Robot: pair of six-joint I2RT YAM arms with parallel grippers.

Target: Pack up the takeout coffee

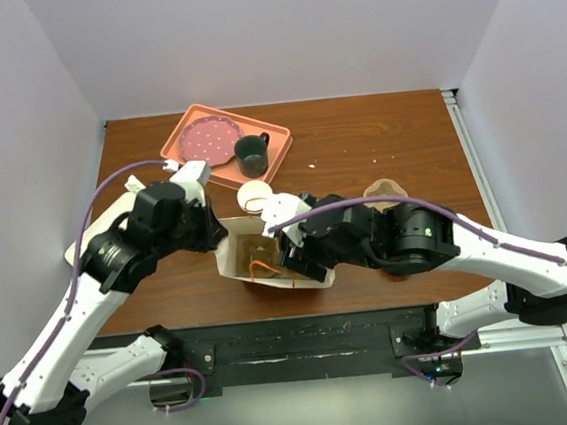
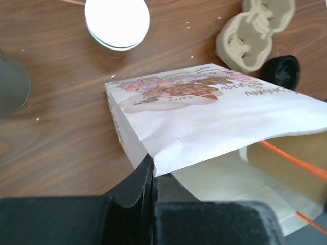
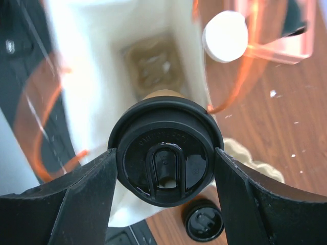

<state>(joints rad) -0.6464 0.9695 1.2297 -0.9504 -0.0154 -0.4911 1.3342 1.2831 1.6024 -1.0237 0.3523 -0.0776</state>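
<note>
The takeout coffee, a tan cup with a black lid, sits between the fingers of my right gripper. The gripper is shut on it just below the lid, at the open mouth of the white paper bag. In the right wrist view something brown lies at the bag's bottom. My left gripper is shut on the bag's rim and holds the bag open. In the top view the right gripper hides the cup.
A pink tray at the back holds a dotted plate and a dark green mug. A white-topped cup stands behind the bag. A pulp carrier and a loose black lid lie right of the bag.
</note>
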